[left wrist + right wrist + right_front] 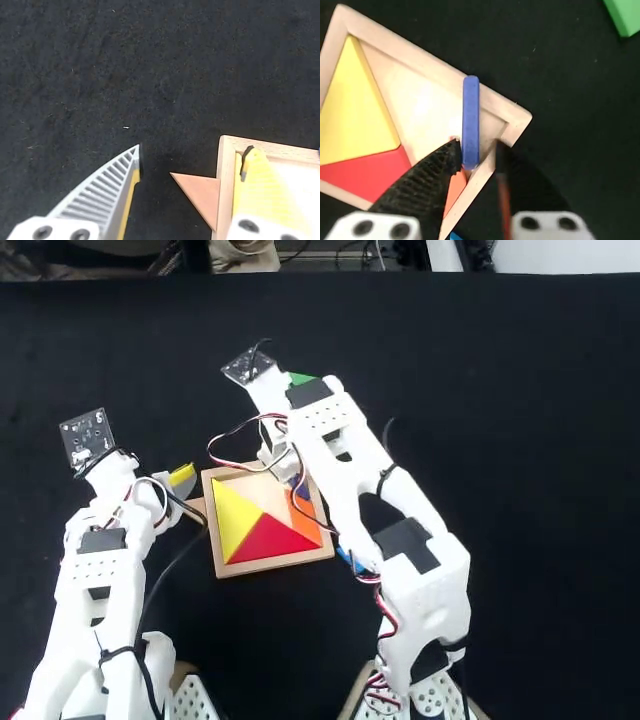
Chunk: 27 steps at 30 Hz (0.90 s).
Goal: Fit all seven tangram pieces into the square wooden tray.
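Observation:
The square wooden tray [322, 551] lies mid-table with a yellow triangle [235, 515], a red triangle [272, 538] and an orange piece [306, 523] in it. My right gripper [475, 150] hangs over the tray's corner [517, 120], opening around a blue piece [471, 117] that stands on edge just inside the rim. Part of the tray floor [420, 110] next to it is bare. My left gripper [192, 160] is open beside the tray's other side, above a tan triangle [200, 192] that lies on the cloth touching the rim [224, 175].
A green piece [300, 378] lies on the black cloth beyond the tray, and the green piece [622, 15] also appears in the right wrist view. Open cloth stretches left, right and far of the tray. The arms' bases stand at the near edge.

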Motion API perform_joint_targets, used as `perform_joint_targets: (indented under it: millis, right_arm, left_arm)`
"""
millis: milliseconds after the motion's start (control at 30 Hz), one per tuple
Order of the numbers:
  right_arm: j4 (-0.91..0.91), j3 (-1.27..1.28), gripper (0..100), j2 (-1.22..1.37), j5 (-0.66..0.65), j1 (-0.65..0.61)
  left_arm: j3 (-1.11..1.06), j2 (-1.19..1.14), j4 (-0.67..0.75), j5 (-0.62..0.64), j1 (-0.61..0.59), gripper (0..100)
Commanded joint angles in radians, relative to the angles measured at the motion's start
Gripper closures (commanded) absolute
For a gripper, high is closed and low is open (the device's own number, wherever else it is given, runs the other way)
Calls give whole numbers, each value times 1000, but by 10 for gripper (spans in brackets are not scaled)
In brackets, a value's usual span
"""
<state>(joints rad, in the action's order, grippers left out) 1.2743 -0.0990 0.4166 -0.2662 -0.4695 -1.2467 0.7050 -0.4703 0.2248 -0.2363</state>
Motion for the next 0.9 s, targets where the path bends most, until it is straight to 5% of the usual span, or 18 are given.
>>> perform_joint_targets:
  millis: [0, 867]
  right_arm:
    - [15, -47, 765, -4, -3, 23]
    - [-34, -108, 825, 1, -149, 84]
  left_arm:
    - [8, -2, 20, 9, 13, 683]
    - [7, -2, 21, 9, 42, 683]
